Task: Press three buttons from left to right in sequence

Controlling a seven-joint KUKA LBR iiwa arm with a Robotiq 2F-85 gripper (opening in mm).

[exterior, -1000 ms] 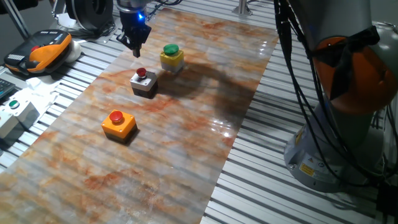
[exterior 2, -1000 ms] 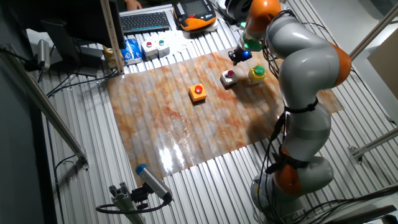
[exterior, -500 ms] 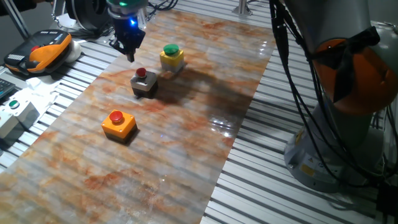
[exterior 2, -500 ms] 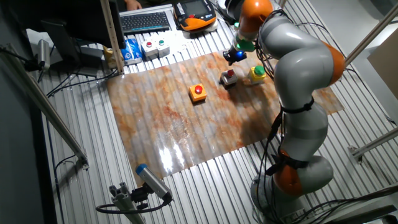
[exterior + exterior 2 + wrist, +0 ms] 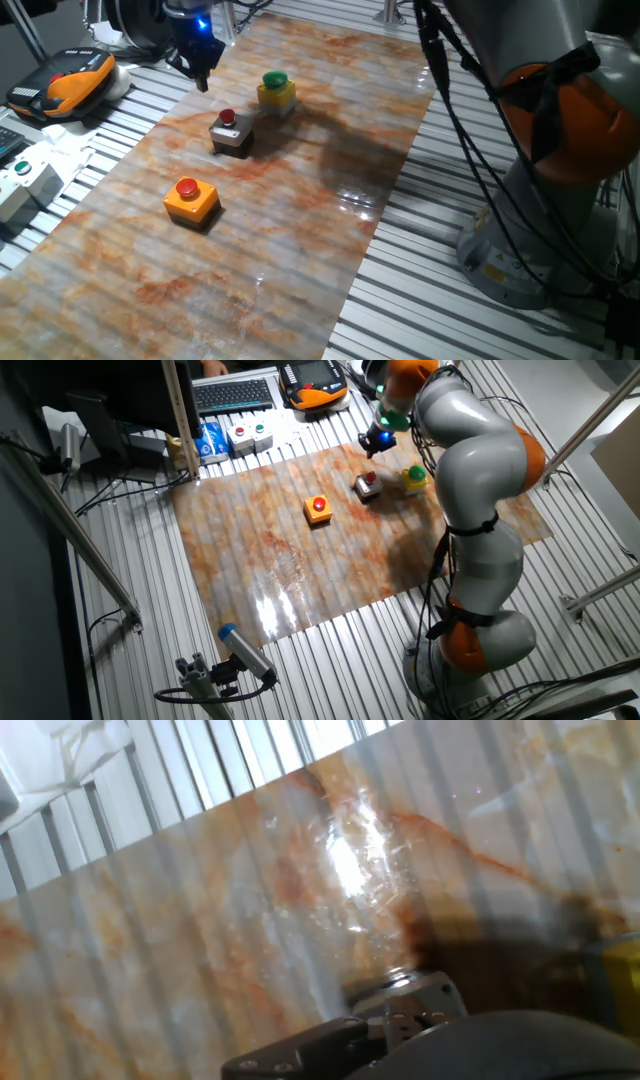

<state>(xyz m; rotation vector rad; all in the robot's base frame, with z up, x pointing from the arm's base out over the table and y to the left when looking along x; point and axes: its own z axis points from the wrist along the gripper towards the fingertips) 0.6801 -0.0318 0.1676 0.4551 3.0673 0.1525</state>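
Observation:
Three button boxes stand in a row on the marbled mat [image 5: 300, 200]. The yellow box with a green cap [image 5: 276, 90] [image 5: 414, 479] is farthest back. The grey-white box with a red cap [image 5: 231, 132] [image 5: 368, 485] is in the middle. The orange box with a red cap [image 5: 190, 198] [image 5: 319, 509] is nearest. My gripper [image 5: 200, 70] [image 5: 376, 440], with a blue light on it, hangs above the mat's edge, left of the yellow box and behind the grey-white one, touching nothing. A fixed view shows its fingertips clearly. The hand view shows blurred mat and a yellow sliver [image 5: 622, 970] at the right edge.
A white control box [image 5: 25, 180] [image 5: 248, 435] and an orange-black pendant [image 5: 70, 85] [image 5: 315, 385] lie on the slatted table beyond the mat. A keyboard [image 5: 232, 395] is behind the control box. The arm's base [image 5: 560, 200] and cables stand at the right.
My gripper has moved away from the grey-white box, toward the mat's edge and the pendant side. The three boxes have not moved.

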